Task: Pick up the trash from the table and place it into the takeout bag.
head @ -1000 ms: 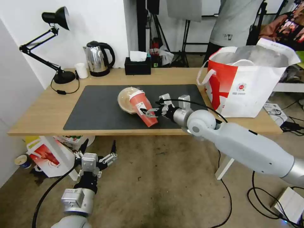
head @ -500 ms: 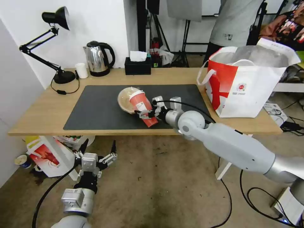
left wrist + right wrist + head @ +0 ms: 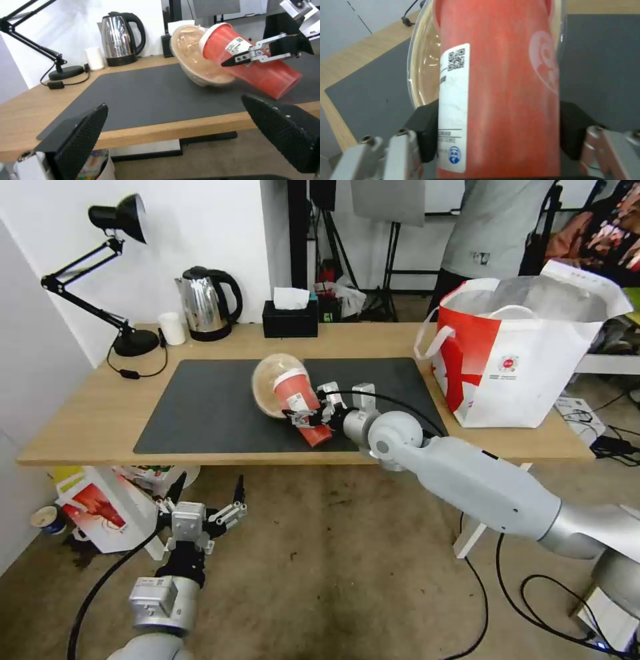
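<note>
Right claw (image 3: 303, 418) is clamped on the red drink cup (image 3: 300, 401), one finger on each side of the cup body; right wrist view shows black pads pressed against both sides of the cup (image 3: 500, 87). Cup lies tilted on the dark grey mat (image 3: 200, 407), white-lidded end up against the beige bowl (image 3: 268, 380), base toward the front edge of the worktop (image 3: 87, 407). QR-code label faces up. Bowl is tipped on its side, rim touching the cup lid; left wrist view shows it (image 3: 196, 60) leaning behind the cup (image 3: 256, 62).

Takeout bag (image 3: 520, 353) stands open at the right end of the worktop, off the mat, well apart from the cup.

Left claw (image 3: 200, 513) hangs low below the worktop's front edge, fingers spread wide, holding nothing; its black pads (image 3: 83, 135) frame the left wrist view.

Steel kettle (image 3: 205, 303), black tissue box (image 3: 289, 319) and desk lamp (image 3: 113, 267) sit along the back of the worktop.
</note>
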{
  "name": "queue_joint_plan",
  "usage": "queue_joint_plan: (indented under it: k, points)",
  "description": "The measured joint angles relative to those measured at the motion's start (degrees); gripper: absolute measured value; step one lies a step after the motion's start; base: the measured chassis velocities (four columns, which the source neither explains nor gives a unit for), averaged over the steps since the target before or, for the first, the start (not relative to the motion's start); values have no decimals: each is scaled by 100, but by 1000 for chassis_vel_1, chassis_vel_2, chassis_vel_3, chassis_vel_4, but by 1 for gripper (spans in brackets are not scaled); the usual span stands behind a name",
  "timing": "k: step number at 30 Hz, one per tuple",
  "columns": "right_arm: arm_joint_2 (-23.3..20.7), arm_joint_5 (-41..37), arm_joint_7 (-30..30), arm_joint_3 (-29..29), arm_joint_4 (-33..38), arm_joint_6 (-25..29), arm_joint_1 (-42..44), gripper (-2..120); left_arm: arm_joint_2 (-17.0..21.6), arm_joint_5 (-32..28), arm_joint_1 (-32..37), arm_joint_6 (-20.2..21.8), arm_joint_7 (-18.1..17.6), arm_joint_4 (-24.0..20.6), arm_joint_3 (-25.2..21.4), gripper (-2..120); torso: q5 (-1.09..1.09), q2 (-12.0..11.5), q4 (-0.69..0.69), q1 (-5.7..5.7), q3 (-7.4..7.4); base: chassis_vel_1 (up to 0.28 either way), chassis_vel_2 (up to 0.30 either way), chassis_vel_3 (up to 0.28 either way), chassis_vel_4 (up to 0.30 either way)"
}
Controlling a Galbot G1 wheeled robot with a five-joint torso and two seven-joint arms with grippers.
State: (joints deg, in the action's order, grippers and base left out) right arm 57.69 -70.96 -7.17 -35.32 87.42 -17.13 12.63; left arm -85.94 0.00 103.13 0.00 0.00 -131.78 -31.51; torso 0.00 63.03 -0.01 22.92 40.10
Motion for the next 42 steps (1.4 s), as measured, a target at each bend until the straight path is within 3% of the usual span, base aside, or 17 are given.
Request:
queue_joint_plan:
  k: [27,42]
  points:
    - [-350,-43,34,289,181,151,75,9,0,0,0,0,0,0,0,100,0,-2,0,0,1,0,0,0,0]
    - [-1066,-226,70,858,1021,216,42,7,0,0,0,0,0,0,0,100,1,-1,0,0,0,0,0,0,0]
